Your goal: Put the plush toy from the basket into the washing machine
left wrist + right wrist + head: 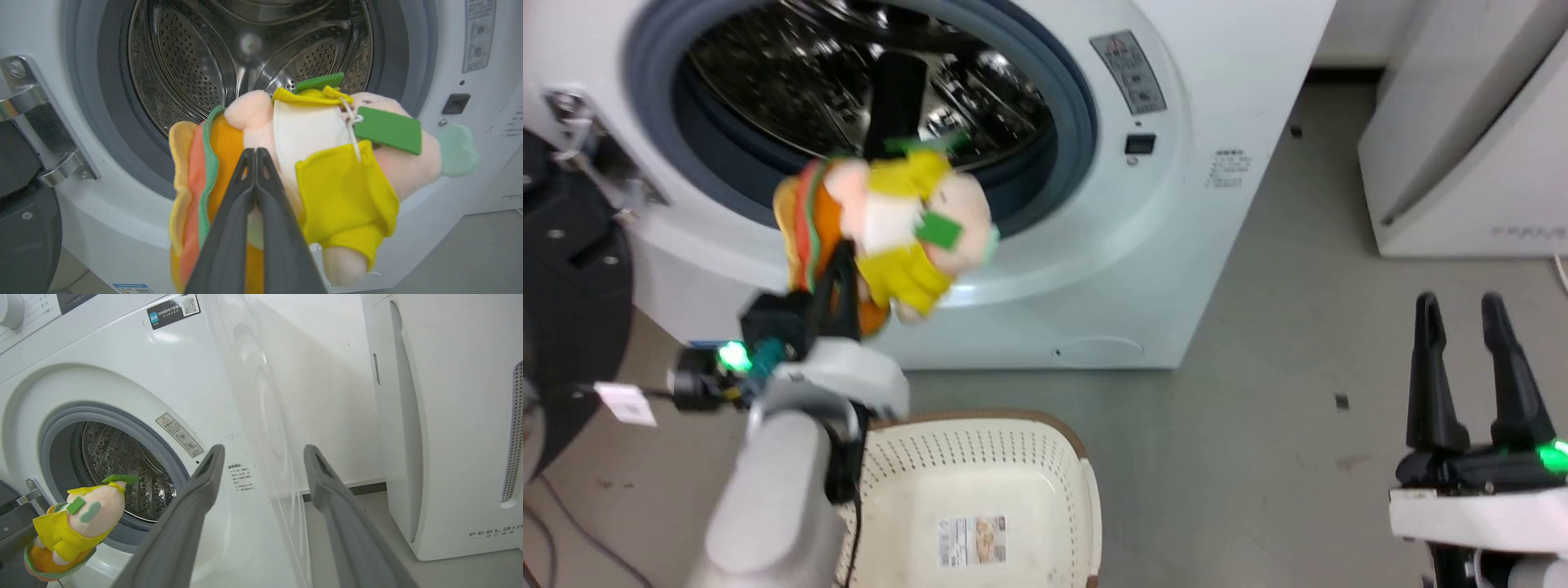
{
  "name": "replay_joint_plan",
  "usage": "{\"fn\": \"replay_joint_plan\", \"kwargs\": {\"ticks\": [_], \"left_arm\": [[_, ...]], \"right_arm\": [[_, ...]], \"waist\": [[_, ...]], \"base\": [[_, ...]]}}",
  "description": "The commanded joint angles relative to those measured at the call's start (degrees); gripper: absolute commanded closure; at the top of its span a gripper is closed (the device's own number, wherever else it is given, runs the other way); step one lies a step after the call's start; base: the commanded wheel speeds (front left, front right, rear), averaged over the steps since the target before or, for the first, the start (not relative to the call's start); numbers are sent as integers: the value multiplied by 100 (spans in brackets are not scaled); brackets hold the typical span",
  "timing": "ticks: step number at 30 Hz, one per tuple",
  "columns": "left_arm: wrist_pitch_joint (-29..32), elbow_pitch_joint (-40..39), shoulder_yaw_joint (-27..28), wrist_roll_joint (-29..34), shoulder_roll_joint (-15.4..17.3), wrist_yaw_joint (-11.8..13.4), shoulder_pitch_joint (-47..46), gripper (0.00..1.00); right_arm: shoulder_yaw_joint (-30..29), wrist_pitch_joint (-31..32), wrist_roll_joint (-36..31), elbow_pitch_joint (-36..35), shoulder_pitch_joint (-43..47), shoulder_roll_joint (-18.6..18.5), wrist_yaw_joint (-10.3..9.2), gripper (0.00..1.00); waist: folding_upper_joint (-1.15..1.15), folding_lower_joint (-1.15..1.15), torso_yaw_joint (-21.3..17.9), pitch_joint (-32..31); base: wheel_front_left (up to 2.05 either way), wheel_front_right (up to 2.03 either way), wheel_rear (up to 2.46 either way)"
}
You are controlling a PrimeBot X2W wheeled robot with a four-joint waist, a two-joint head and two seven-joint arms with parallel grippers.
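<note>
The plush toy (890,233), with pink limbs, yellow clothing, a striped burger part and green tags, hangs just in front of the lower rim of the washing machine's (1176,245) open porthole. My left gripper (841,257) is shut on it from below. In the left wrist view the gripper (255,152) pinches the toy (339,183) between burger and body, and the steel drum (196,65) lies right behind. The cream basket (980,433) sits on the floor below, holding nothing but its label. My right gripper (1462,306) stands open at the lower right, holding nothing.
The black-framed door (564,286) is swung open at the left, its metal hinge (36,122) beside the porthole. The white slanted FEELBIRD appliance (449,416) stands to the right of the washer. Grey floor (1258,425) lies between the basket and my right gripper.
</note>
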Motion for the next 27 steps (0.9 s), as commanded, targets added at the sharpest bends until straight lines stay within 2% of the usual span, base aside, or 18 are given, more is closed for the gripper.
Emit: {"fn": "replay_joint_plan", "kwargs": {"ticks": [1, 10, 27], "left_arm": [[-31, -25, 80, 52, 66, 31, -220, 100], [-31, 293, 427, 254, 380, -29, -1325, 100], [-31, 813, 879, 428, 974, 139, -3060, 100]], "right_arm": [[32, -25, 21, -53, -158, -3, -4, 0], [137, -25, 18, -211, -720, -3, -4, 0], [272, -25, 244, -329, -1398, -3, -4, 0]], "waist": [[0, 0, -127, 232], [0, 0, -513, 1111], [0, 0, -1187, 2468]], "base": [[0, 0, 0], [0, 0, 0], [0, 0, 0]]}}
